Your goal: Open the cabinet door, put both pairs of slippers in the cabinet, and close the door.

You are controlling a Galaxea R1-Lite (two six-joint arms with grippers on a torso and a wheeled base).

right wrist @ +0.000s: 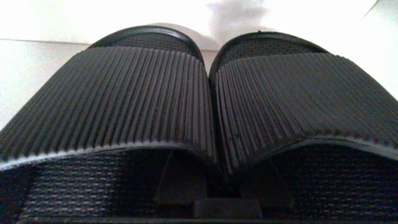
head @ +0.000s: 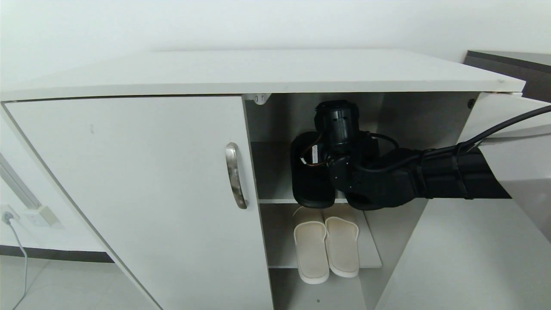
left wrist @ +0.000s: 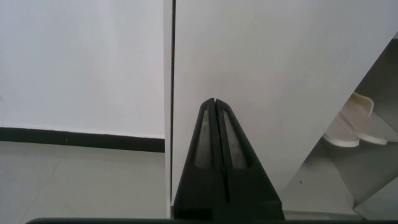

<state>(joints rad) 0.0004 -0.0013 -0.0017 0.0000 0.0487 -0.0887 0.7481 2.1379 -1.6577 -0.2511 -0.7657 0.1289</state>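
The white cabinet [head: 258,73] has its right door [head: 456,258] swung open and its left door [head: 129,193] closed. My right arm [head: 409,176] reaches inside over the upper shelf [head: 273,172], where the black slippers [head: 308,181] lie side by side. In the right wrist view my right gripper [right wrist: 217,186] has one finger under each ribbed strap of the black slippers [right wrist: 149,93], pinching their inner edges together. The white slippers [head: 326,245] rest on the lower shelf [head: 280,241]. My left gripper [left wrist: 215,102] is shut on nothing, in front of the closed left door, with the white slippers [left wrist: 354,121] off to one side.
A metal handle [head: 235,175] sits on the closed door's edge next to the opening. A wall socket with a cable [head: 8,215] is low at the left. A dark-topped piece of furniture [head: 508,60] stands behind the cabinet at the right.
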